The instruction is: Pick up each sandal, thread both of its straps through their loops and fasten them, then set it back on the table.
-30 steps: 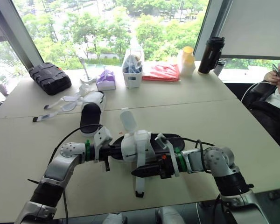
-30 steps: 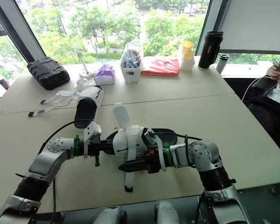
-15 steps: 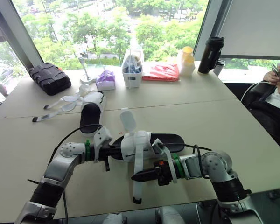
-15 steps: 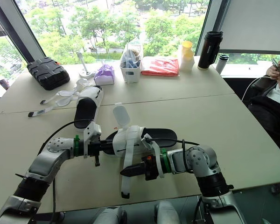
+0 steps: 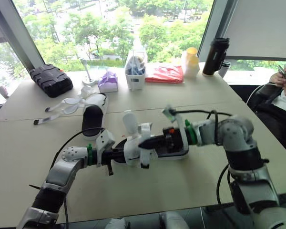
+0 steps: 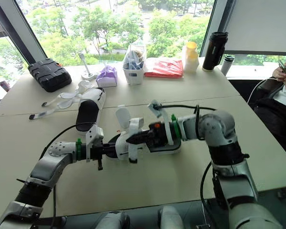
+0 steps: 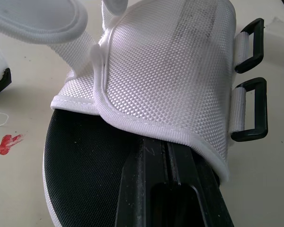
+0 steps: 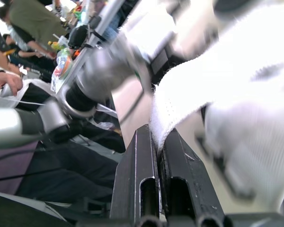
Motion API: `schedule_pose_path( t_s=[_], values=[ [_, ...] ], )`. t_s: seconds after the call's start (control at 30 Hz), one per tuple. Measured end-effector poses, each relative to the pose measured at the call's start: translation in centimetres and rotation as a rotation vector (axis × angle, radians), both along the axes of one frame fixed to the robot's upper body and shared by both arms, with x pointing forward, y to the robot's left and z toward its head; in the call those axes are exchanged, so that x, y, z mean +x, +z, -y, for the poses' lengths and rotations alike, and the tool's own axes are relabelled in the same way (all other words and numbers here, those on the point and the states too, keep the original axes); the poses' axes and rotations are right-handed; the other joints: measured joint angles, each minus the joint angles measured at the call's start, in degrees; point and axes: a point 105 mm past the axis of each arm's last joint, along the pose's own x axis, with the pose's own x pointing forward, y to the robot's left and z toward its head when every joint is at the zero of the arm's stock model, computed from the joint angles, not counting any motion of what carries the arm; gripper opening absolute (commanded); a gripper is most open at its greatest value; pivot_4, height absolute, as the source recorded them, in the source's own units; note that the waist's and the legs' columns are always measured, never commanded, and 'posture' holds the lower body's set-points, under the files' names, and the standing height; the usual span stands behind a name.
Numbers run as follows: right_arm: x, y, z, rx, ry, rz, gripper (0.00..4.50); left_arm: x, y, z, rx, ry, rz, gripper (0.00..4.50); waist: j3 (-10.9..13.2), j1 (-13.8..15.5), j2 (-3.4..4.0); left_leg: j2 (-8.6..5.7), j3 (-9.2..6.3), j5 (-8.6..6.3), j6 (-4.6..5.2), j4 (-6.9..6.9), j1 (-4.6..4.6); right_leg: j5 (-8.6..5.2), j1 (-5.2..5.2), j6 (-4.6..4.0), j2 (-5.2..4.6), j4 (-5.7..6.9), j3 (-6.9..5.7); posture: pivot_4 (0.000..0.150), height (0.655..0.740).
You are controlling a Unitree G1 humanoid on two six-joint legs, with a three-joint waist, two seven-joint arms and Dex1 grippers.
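Coarse white woven cloth over the upper of the sandal, hemmed with smooth piping; matt black, fine-grained footbed beneath. Smooth, faintly shiny black plastic for the loops at the right edge of the left wrist view. Soft, fuzzy white cloth in the strap, between the hard matt black fingers of the right gripper. Same matt black finish on the left gripper. Smooth, matt pale table; ribbed black plastic case at upper left; glossy dark flask and crinkled, shiny red plastic bag along the top.
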Motion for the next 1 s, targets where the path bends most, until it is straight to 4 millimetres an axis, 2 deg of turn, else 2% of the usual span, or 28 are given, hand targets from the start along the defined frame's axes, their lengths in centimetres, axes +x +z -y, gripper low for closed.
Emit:
schedule_pose_path(
  t_s=[0.07, 0.17, 0.23, 0.3, 0.43, 0.73, 1.0],
  values=[
    [1.6, -0.3, -0.3, -0.009, -0.025, -0.040, 0.03, 0.1, 0.0, 0.2, -0.005, -0.006, 0.004, 0.00, 0.01, -0.09, 0.04, -0.04, 0.07, 0.00, 0.00, 0.06, -0.11, 0.02, -0.04, 0.01, -0.07, -0.08, 0.03, 0.150, 0.7400],
    [3.7, 0.2, -0.7, -0.014, -0.054, -0.025, 0.03, 0.2, 0.0, 0.3, -0.005, -0.011, 0.008, 0.00, 0.02, -0.03, 0.04, -0.07, 0.06, 0.00, 0.00, 0.10, -0.19, 0.07, -0.05, 0.07, -0.10, -0.19, 0.04, 0.150, 0.7400],
    [4.4, 0.1, -0.9, -0.022, -0.051, -0.005, 0.03, 0.2, 0.0, 0.4, -0.004, -0.014, 0.009, 0.00, 0.01, 0.07, 0.04, -0.08, 0.04, 0.00, 0.01, 0.10, -0.21, 0.07, -0.05, 0.08, -0.11, -0.21, 0.03, 0.150, 0.7400],
    [4.9, -1.0, -0.8, -0.056, -0.043, -0.002, 0.03, 0.2, 0.1, 0.4, -0.004, -0.015, 0.012, 0.00, 0.01, 0.06, 0.04, -0.08, 0.04, 0.00, 0.01, 0.09, -0.22, 0.07, -0.05, 0.08, -0.12, -0.21, 0.03, 0.150, 0.7400],
    [5.4, -2.4, -0.2, -0.078, -0.035, -0.030, 0.03, 0.1, 0.0, 0.4, -0.003, -0.016, 0.015, 0.00, 0.02, -0.05, 0.05, -0.09, 0.04, 0.00, 0.00, 0.09, -0.23, 0.08, -0.08, 0.08, -0.15, -0.20, 0.03, 0.150, 0.7400],
    [5.1, -0.8, 0.4, -0.070, 0.049, -0.053, 0.03, 0.1, 0.0, 0.3, 0.002, -0.011, 0.020, 0.00, 0.02, -0.07, 0.07, -0.10, 0.04, -0.01, 0.00, 0.08, -0.22, 0.08, -0.09, 0.08, -0.15, -0.19, 0.03, 0.150, 0.7400],
    [5.2, -1.6, 0.8, -0.122, 0.064, -0.051, 0.03, 0.2, 0.0, 0.4, -0.001, -0.013, 0.024, 0.00, 0.02, -0.02, 0.07, -0.13, 0.04, 0.00, 0.00, 0.09, -0.23, 0.08, -0.10, 0.09, -0.21, -0.19, 0.03, 0.150, 0.7400]
  ],
)
